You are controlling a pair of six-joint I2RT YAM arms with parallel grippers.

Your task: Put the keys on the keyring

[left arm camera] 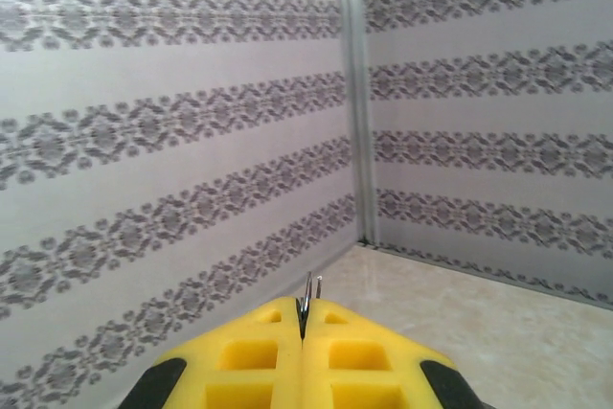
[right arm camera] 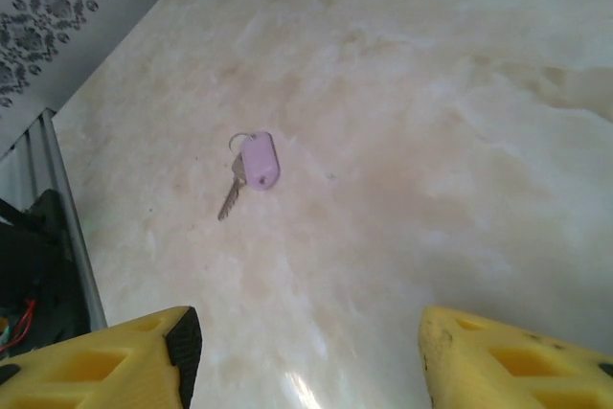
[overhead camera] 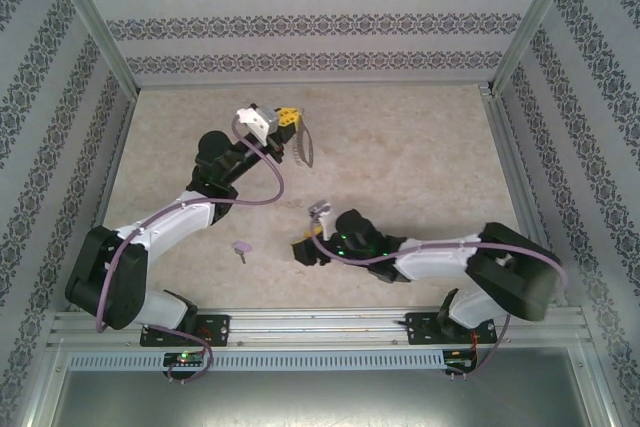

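right wrist view: your right end effector (right arm camera: 306,344) is spread; the lilac key (right arm camera: 251,168) lies on the surface (right arm camera: 450,122) ahead, a bit left, shaft slanting back. your left end effector (overhead camera: 292,123) pinches the keyring (overhead camera: 306,146).

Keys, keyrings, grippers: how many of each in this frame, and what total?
Keys: 1, a lilac key lying loose
Keyrings: 1, a grey keyring pinched in the left gripper
Grippers: 2, the left gripper shut, the right gripper open
Total: 4
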